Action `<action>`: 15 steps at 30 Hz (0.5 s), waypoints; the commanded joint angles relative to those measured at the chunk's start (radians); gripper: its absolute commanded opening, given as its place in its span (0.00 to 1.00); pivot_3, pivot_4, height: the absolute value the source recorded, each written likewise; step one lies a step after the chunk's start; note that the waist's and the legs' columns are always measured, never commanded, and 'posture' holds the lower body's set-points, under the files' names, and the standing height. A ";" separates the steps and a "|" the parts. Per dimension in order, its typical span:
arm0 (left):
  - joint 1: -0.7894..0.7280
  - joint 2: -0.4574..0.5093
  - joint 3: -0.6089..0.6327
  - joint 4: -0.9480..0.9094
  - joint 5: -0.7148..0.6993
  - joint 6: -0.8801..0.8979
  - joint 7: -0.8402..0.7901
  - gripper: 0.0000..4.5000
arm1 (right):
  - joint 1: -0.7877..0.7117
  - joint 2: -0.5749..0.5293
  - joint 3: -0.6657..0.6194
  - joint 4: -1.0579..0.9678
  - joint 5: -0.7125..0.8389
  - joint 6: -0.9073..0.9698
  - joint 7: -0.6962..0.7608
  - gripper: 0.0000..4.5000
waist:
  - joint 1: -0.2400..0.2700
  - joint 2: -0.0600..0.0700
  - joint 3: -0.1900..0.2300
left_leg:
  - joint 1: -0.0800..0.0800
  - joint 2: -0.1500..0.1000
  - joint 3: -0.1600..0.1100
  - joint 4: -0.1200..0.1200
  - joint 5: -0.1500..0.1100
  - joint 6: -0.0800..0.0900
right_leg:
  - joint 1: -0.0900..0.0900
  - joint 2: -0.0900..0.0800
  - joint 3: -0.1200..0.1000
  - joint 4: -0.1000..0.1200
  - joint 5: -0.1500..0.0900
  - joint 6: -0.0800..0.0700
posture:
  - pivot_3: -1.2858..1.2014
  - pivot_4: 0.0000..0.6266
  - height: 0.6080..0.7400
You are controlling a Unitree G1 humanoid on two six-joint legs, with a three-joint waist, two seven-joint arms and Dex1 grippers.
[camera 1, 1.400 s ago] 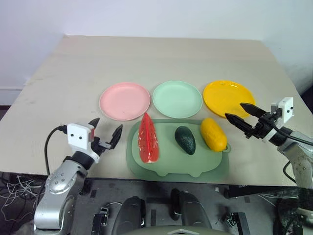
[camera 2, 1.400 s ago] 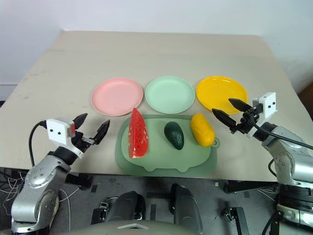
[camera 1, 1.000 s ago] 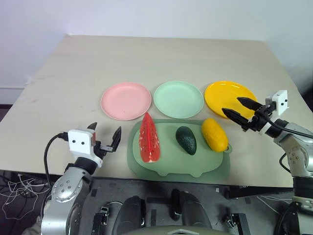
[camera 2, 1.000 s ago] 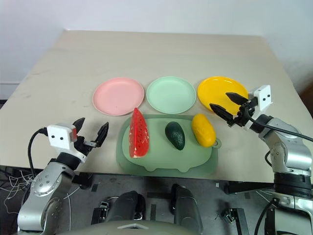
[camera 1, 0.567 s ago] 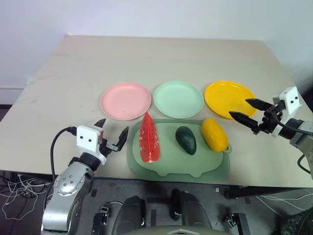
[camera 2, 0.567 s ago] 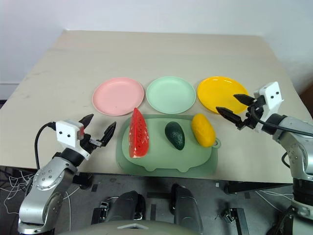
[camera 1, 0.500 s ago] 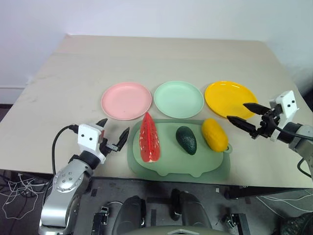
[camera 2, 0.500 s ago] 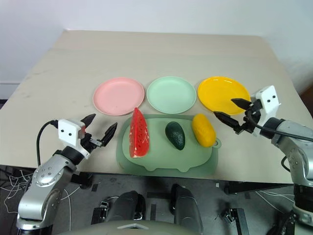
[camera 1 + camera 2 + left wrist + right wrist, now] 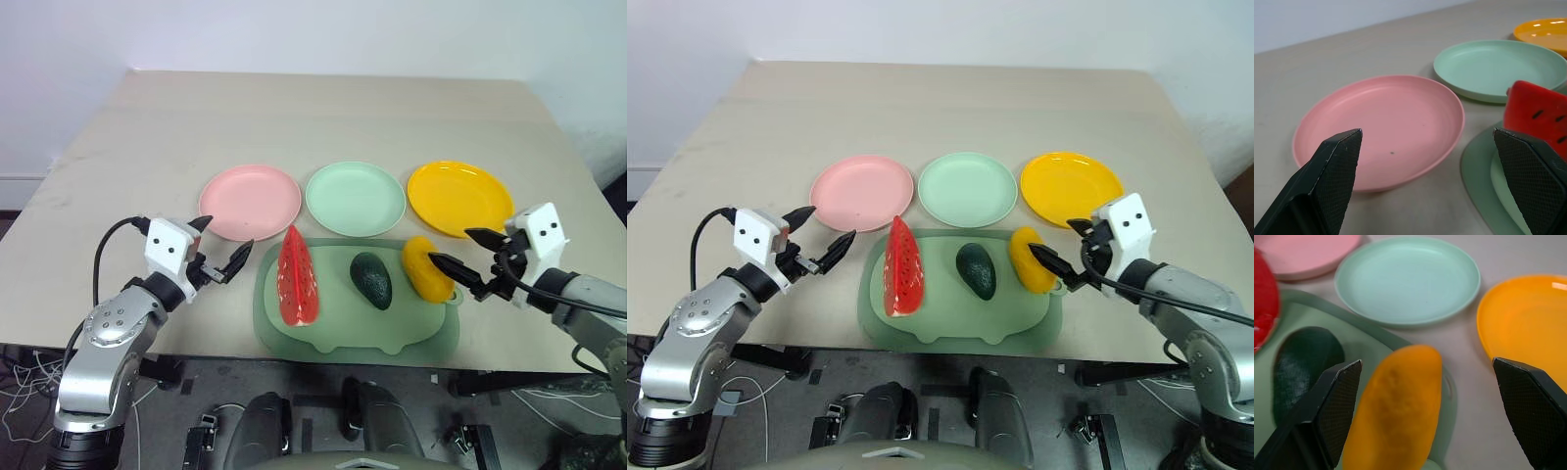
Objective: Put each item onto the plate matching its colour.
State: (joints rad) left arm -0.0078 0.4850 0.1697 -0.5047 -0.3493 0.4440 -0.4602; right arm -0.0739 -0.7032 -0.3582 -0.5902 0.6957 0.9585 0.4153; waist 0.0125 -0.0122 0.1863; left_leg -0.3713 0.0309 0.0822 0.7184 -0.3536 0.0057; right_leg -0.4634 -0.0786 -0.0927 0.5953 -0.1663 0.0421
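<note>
On the large green tray (image 9: 358,331) lie a red watermelon wedge (image 9: 297,279), a dark avocado (image 9: 371,279) and a yellow mango (image 9: 426,267). Behind the tray stand a pink plate (image 9: 250,202), a mint green plate (image 9: 355,199) and a yellow plate (image 9: 458,198), all bare. My left gripper (image 9: 223,243) is open, between the pink plate's near rim and the wedge, holding nothing. My right gripper (image 9: 453,247) is open at the mango's right side, one fingertip at its edge. In the right wrist view the mango (image 9: 1396,416) lies ahead between the fingers.
The beige table (image 9: 323,117) stretches far behind the plates. The tray's front edge sits near the table's front edge. Past the right gripper, bare tabletop runs to the table's right edge.
My right gripper has come leftward from the yellow plate's near rim to the mango's side. My left gripper has moved up and forward toward the pink plate. Both stay open.
</note>
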 commanded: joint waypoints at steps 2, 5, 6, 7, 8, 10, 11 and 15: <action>0.005 0.000 0.005 -0.062 -0.010 0.008 0.012 1.00 | -0.018 0.017 0.020 -0.064 0.004 0.043 -0.069 1.00 | 0.002 0.000 0.000 | 0.000 0.000 0.000 0.000 0.000 0.000 | 0.000 0.000 0.000 0.000 0.000 0.000 | 0.52 0.24 1.00; 0.011 0.003 0.011 -0.063 -0.011 0.007 0.014 1.00 | -0.021 0.043 0.045 -0.071 0.006 0.064 -0.107 1.00 | 0.001 0.000 0.000 | 0.000 0.000 0.000 0.000 0.000 0.000 | 0.000 0.000 0.000 0.000 0.000 0.000 | 0.52 0.24 1.00; 0.012 0.003 0.014 -0.061 -0.010 0.005 0.015 1.00 | -0.020 0.045 0.054 -0.072 0.007 0.071 -0.110 1.00 | 0.001 0.000 0.000 | 0.000 0.000 0.000 0.000 0.000 0.000 | 0.000 0.000 0.000 0.000 0.000 0.000 | 0.52 0.24 1.00; 0.014 0.004 0.018 -0.061 -0.010 0.003 0.014 1.00 | -0.018 0.046 0.065 -0.075 0.006 0.078 -0.113 1.00 | 0.001 0.000 0.000 | 0.000 0.000 0.000 0.000 0.000 0.000 | 0.000 0.000 0.000 0.000 0.000 0.000 | 0.52 0.24 1.00; 0.017 0.005 0.022 -0.063 -0.012 0.002 0.014 1.00 | -0.016 0.045 0.078 -0.077 0.001 0.084 -0.117 1.00 | 0.000 0.000 0.000 | 0.000 0.000 0.000 0.000 0.000 0.000 | 0.000 0.000 0.000 0.000 0.000 0.000 | 0.52 0.24 1.00; 0.025 0.006 0.027 -0.067 -0.014 -0.001 0.013 1.00 | -0.014 0.042 0.106 -0.079 -0.012 0.094 -0.125 1.00 | 0.000 0.000 0.000 | 0.000 0.000 0.000 0.000 0.000 0.000 | 0.000 0.000 0.000 0.000 0.000 0.000 | 0.52 0.24 1.00; 0.029 0.006 0.028 -0.069 -0.014 -0.002 0.013 1.00 | -0.014 0.040 0.121 -0.078 -0.021 0.095 -0.129 1.00 | 0.000 0.000 0.000 | 0.000 0.000 0.000 0.000 0.000 0.000 | 0.000 0.000 0.000 0.000 0.000 0.000 | 0.52 0.24 1.00; 0.040 0.006 0.031 -0.073 -0.013 -0.005 0.014 1.00 | -0.033 0.049 0.188 -0.054 -0.059 0.104 -0.150 1.00 | 0.000 0.000 0.000 | 0.000 0.000 0.000 0.000 0.000 0.000 | 0.000 0.000 0.000 0.000 -0.001 -0.001 | 0.52 0.24 1.00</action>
State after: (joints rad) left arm 0.0314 0.4852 0.1803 -0.5322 -0.3580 0.4539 -0.4499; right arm -0.0899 -0.6554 -0.1850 -0.6251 0.6578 1.0641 0.2765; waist 0.0128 -0.0122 0.1863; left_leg -0.3713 0.0309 0.0821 0.7185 -0.3536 0.0057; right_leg -0.4634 -0.0790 -0.0927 0.5951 -0.1679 0.0395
